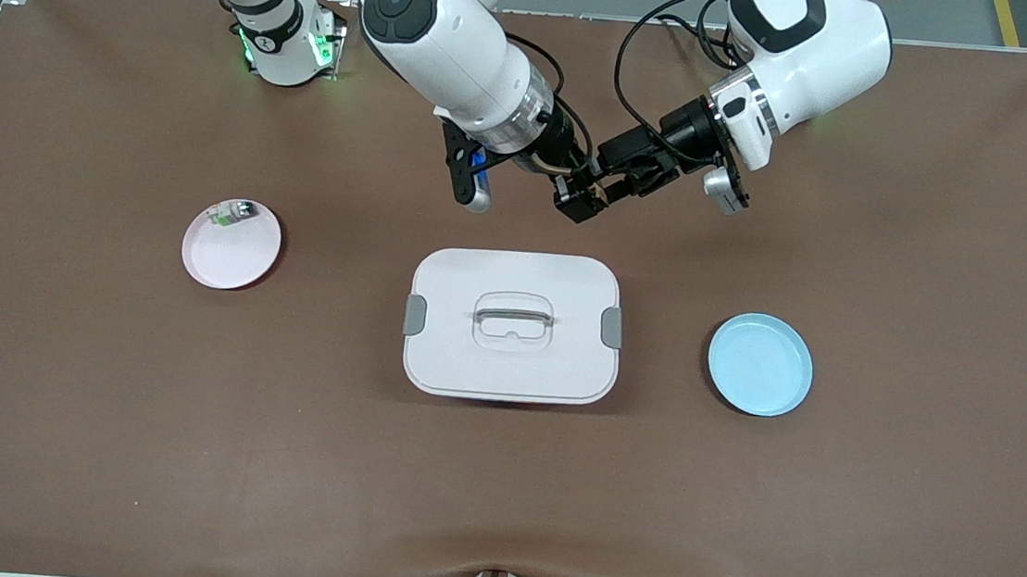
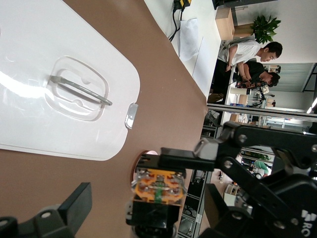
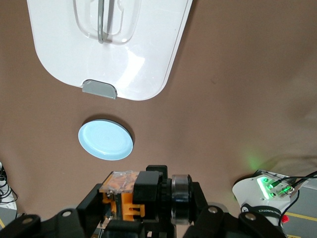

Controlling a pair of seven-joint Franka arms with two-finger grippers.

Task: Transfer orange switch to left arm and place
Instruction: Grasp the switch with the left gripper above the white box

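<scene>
The orange switch is up in the air over the table, above the strip between the white box and the arms' bases. My right gripper is shut on it. In the right wrist view the switch sits between the dark fingers, with its orange end and silver ring showing. My left gripper meets it from the left arm's end. In the left wrist view its fingers stand wide apart on either side of the switch, not touching it.
The box also shows in the left wrist view and the right wrist view. A blue plate lies toward the left arm's end. A pink plate toward the right arm's end holds a small silvery-green part.
</scene>
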